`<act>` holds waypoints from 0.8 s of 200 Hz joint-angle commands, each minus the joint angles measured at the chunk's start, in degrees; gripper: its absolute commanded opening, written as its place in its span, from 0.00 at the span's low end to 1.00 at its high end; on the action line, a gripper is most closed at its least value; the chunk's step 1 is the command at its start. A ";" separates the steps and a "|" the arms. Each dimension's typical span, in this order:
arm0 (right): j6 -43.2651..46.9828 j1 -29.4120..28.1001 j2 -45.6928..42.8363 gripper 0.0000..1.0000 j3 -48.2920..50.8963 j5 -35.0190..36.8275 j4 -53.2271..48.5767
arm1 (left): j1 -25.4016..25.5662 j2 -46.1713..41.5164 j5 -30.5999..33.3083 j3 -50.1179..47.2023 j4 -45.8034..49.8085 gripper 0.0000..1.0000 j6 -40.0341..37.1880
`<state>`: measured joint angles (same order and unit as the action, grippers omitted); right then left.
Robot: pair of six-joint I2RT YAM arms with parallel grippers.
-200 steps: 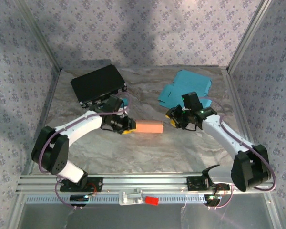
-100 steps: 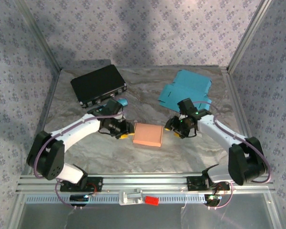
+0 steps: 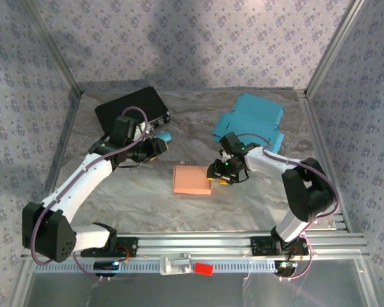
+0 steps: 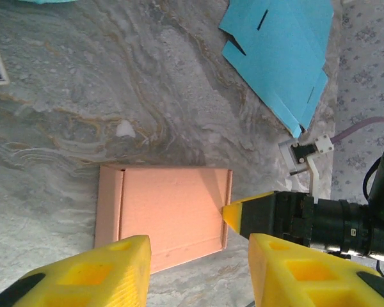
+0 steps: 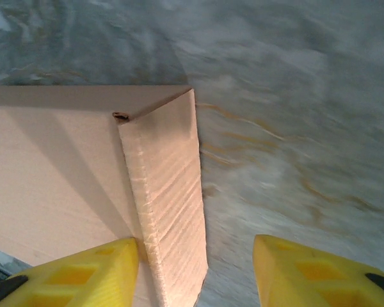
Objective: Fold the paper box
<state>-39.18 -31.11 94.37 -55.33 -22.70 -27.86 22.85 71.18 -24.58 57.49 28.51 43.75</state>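
the paper box (image 3: pixel 192 180) lies closed mid-surface (image 3: pixel 243 204), so folding looks nearly done, with the right claw (image 5: pixel 195 256) open astride its right edge and the left claw (image 4: pixel 197 246) open, empty, raised clear.

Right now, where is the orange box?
In the top view the orange paper box lies flat centrally, right edge at the right arm's fingers, below the blue cardboard.

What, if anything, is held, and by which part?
Nothing is held. The right gripper, open, straddles the side flap of the orange box; left gripper hangs open.
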 commanded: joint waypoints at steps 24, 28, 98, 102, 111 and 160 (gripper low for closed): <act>-0.61 -6.18 8.47 0.41 -7.24 -2.17 2.61 | -0.74 -8.25 2.28 -2.77 2.09 0.44 -2.50; -0.78 -6.98 9.45 0.40 -8.46 -2.25 2.49 | -0.87 -8.95 2.54 -2.97 2.34 0.44 -2.52; -13.66 -16.92 25.14 0.30 -29.91 -6.13 7.13 | -3.76 -18.08 3.92 -4.14 9.23 0.43 -3.45; -14.33 -17.43 26.40 0.30 -31.28 -6.29 7.26 | -3.84 -18.57 4.00 -4.14 9.58 0.44 -3.45; -16.34 -18.59 28.54 0.29 -33.76 -6.89 8.11 | -3.95 -19.55 4.15 -4.23 9.99 0.43 -3.48; -29.27 -23.35 36.56 0.29 -42.34 -7.97 16.81 | -4.20 -24.55 3.92 -4.34 13.54 0.45 -3.92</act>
<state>-60.40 -52.77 126.67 -92.95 -29.39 -14.63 19.09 49.10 -20.93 53.28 39.51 41.39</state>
